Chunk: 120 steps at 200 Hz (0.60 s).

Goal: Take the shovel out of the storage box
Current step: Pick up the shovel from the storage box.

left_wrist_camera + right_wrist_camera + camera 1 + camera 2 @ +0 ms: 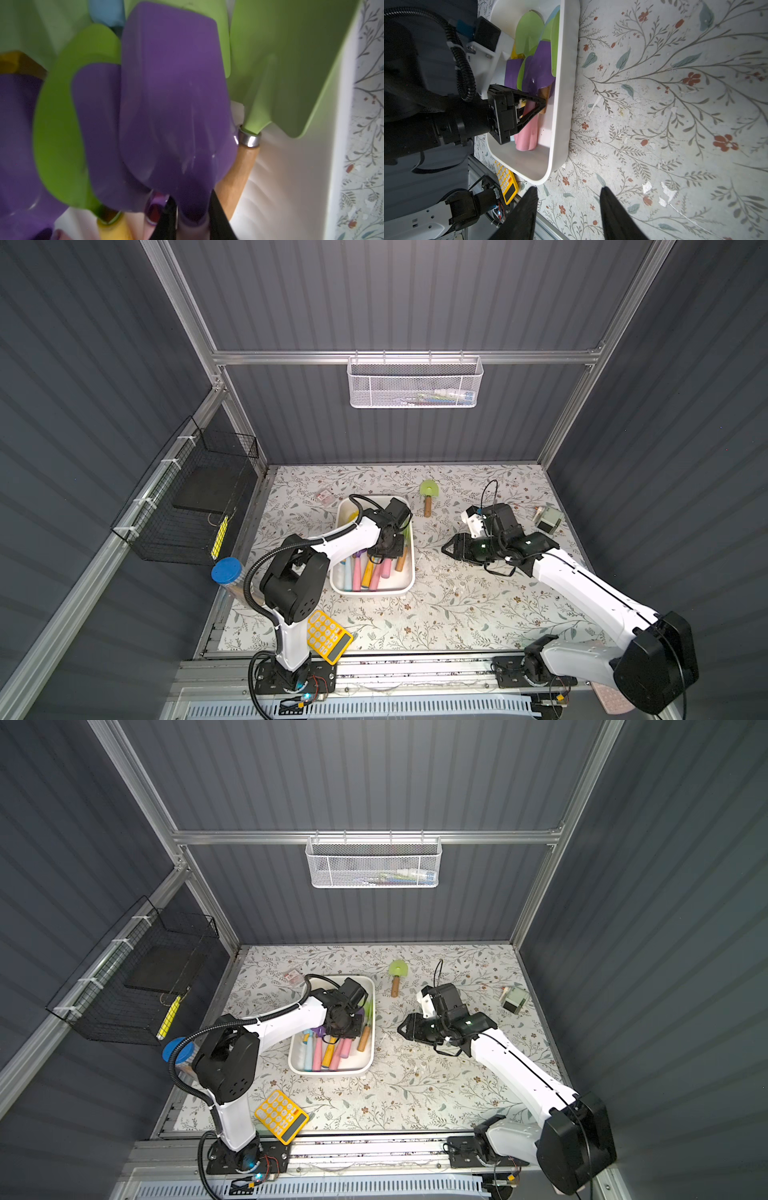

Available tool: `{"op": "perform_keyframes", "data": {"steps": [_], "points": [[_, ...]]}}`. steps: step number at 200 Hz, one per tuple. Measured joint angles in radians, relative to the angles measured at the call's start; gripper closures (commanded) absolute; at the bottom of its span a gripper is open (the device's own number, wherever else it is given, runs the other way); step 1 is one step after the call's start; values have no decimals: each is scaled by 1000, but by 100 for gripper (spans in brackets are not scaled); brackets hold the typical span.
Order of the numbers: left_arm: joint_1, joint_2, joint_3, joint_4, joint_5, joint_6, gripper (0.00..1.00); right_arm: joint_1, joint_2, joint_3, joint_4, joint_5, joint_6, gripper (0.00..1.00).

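The white storage box (pixel 400 585) (pixel 362 1063) lies left of the table's middle and holds several toy shovels with green and purple blades. My left gripper (pixel 384 556) (pixel 347 1032) reaches down into it. In the left wrist view its black fingers (pixel 220 220) are shut on the neck of a purple shovel (pixel 176 104), whose blade lies over the others. The right wrist view shows the same grip (pixel 544 101) on the purple shovel (pixel 538 70) inside the box (pixel 566 83). My right gripper (pixel 446 549) (pixel 401 1029) (pixel 568 191) hovers open over the table, right of the box.
A green shovel with a wooden handle (pixel 428 494) (pixel 397 972) lies on the table right of the box, by its back corner. A yellow calculator (pixel 328 637) sits at the front edge, a blue-lidded jar (pixel 226 571) at the left. A small grey box (pixel 548 520) is far right. A black wire basket (pixel 187 506) and a white mesh basket (pixel 413 383) hang on the walls.
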<state>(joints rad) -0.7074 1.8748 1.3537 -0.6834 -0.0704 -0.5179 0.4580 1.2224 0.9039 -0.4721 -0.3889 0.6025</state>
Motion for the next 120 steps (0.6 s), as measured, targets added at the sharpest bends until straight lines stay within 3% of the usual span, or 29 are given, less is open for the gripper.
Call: {"op": "perform_keyframes", "data": {"steps": [15,28,71,88,120], "points": [[0,0,-3,2,8,-3,100,0,0,-5,2,0,0,49],[0,0,-3,7,11,-7,91,0,0,-10,4,0,0,49],[0,0,5,7,15,-10,96,3,0,-18,9,0,3,49],[0,1,21,-1,15,-10,87,6,0,-23,11,0,5,49],[1,2,61,-8,16,-10,88,6,0,-32,13,0,8,48]]}}
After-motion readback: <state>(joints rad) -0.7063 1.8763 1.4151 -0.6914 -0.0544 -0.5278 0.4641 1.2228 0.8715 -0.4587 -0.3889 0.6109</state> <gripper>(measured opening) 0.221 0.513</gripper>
